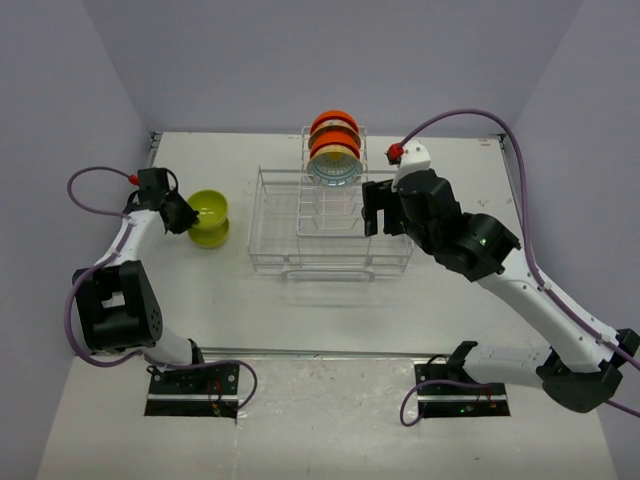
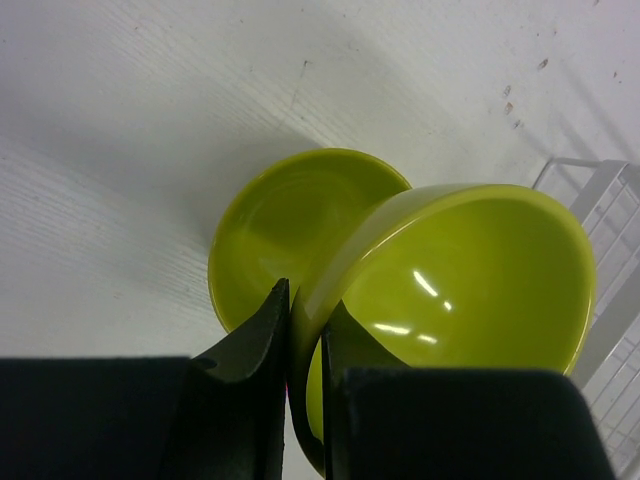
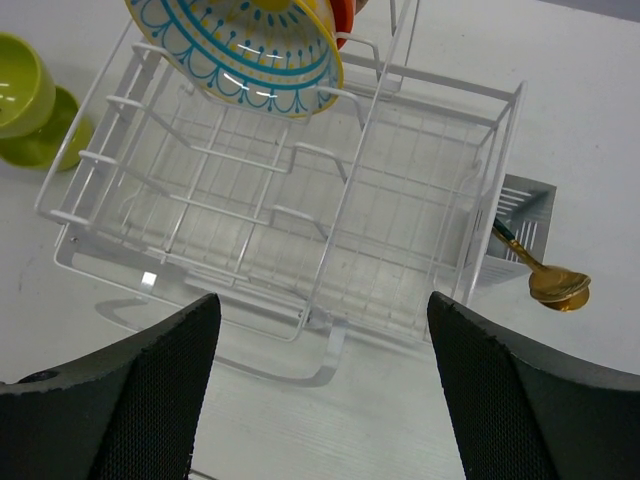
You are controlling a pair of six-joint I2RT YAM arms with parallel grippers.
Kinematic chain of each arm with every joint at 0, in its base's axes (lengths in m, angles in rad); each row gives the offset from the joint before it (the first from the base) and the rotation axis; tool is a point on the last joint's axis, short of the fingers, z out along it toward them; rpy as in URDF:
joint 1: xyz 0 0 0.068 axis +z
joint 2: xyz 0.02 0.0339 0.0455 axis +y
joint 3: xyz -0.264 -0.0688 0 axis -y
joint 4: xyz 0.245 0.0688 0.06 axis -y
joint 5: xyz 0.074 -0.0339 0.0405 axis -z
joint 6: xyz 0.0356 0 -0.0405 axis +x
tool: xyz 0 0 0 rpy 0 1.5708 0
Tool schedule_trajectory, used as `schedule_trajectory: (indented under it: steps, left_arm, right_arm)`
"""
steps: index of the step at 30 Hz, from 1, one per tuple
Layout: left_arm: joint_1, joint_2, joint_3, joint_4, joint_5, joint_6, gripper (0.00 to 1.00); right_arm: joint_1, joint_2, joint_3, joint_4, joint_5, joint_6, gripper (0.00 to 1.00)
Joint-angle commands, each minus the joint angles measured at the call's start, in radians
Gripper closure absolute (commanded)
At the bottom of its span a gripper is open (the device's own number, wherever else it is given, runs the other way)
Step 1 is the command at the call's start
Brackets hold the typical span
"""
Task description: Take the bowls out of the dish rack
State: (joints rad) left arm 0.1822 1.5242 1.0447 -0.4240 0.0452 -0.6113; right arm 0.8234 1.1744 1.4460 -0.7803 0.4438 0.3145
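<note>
The left gripper [image 2: 305, 335] pinches the rim of a tilted lime-green bowl [image 2: 470, 290], its jaws narrow around the rim, just left of the dish rack [image 1: 330, 225]. The bowl hangs close over a second lime-green bowl [image 2: 285, 225] on the table [image 1: 250, 310]; I cannot tell whether they touch. The right gripper [image 3: 320, 300] hovers at the rack's right edge, jaws spread wide, holding nothing. At the rack's far end a patterned bowl [image 3: 245, 45] stands on edge in the slots, with orange-red bowls [image 1: 334, 128] behind it. A gold spoon [image 3: 545, 280] sticks out of the grey cutlery cup [image 3: 520, 210] on the rack's right side.

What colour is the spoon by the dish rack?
Gold spoon; clearest in the right wrist view.
</note>
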Motion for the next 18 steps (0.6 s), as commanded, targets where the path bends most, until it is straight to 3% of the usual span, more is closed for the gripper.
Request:
schedule_trajectory:
  steps: [1, 18]
  left_arm:
    - [0.007, -0.004, -0.029, 0.076, -0.002, -0.033, 0.93]
    - [0.019, -0.010, -0.069, 0.106, -0.021, -0.056, 0.80]
  right_arm:
    - [-0.006, -0.041, -0.016, 0.047, -0.014, -0.018, 0.15]
    - [-0.006, -0.067, -0.047, 0.053, -0.016, -0.046, 0.16]
